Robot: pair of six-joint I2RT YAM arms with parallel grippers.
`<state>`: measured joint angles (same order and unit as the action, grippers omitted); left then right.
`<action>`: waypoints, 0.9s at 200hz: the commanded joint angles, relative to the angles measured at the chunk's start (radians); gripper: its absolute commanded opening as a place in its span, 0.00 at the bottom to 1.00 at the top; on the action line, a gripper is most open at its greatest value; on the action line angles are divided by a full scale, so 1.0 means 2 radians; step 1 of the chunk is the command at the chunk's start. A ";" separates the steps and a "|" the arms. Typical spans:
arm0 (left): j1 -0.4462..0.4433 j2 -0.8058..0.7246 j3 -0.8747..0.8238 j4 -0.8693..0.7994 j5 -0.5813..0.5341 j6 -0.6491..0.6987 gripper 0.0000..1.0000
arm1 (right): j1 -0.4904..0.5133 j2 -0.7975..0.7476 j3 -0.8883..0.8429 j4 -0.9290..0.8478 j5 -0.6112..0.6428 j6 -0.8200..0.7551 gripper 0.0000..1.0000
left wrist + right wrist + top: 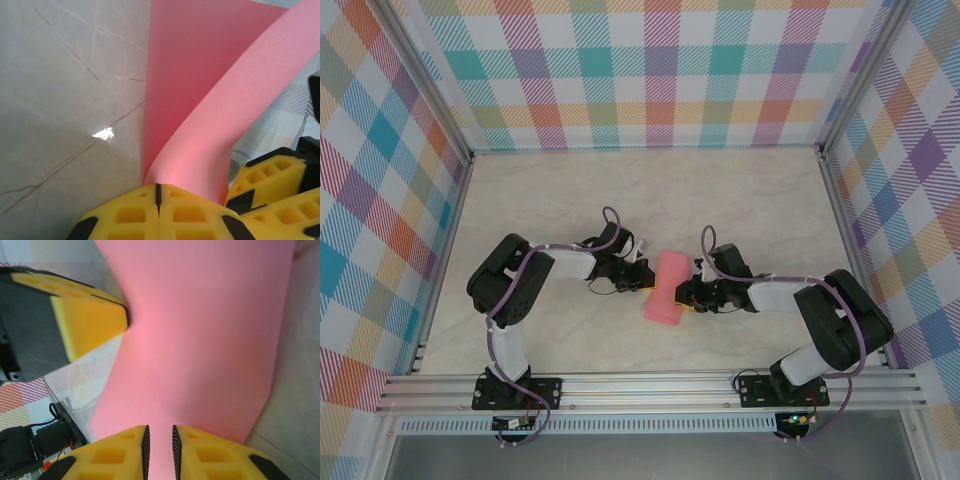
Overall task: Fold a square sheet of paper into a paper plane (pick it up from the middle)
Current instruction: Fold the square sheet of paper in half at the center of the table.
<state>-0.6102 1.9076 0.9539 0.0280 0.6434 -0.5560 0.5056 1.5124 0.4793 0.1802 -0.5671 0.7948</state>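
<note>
One sheet of paper (667, 287), salmon-pink and unmarked, sits at the middle of the table (520, 200), between the two grippers and nearer the arm bases than the far wall. From above it reads as a narrow, slightly tilted oblong with rounded ends. The left wrist view shows why: the sheet of paper (200, 75) is bent over on itself, one part lying against the table and the other arching up over it. No sharp crease is visible. The left gripper (642, 274) meets the sheet's left edge. In its own camera the left gripper (158, 187) is clenched, its yellow fingers pressed together to a thin line with the pink paper rising out of that line, so it is grasping the sheet. The right gripper (687, 297) sits against the right edge. In its own camera the right gripper (159, 432) has its fingers a narrow slit apart, with pink showing in the slit. Whether the pads touch the paper cannot be told. The table is pale and marble-patterned, enclosed by checked walls (620, 70) and bordered by a metal rail (650, 385) along the near edge.
</note>
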 commanded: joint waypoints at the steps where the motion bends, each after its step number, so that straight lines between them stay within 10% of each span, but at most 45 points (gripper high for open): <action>1: -0.008 0.029 -0.006 -0.043 -0.033 0.014 0.00 | 0.003 0.007 -0.005 0.010 -0.016 -0.025 0.22; 180: -0.009 0.030 -0.008 -0.045 -0.035 0.017 0.00 | 0.024 -0.035 -0.018 -0.015 -0.012 0.022 0.21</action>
<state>-0.6102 1.9083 0.9550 0.0277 0.6449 -0.5522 0.5411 1.4021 0.4644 0.1192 -0.5846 0.8047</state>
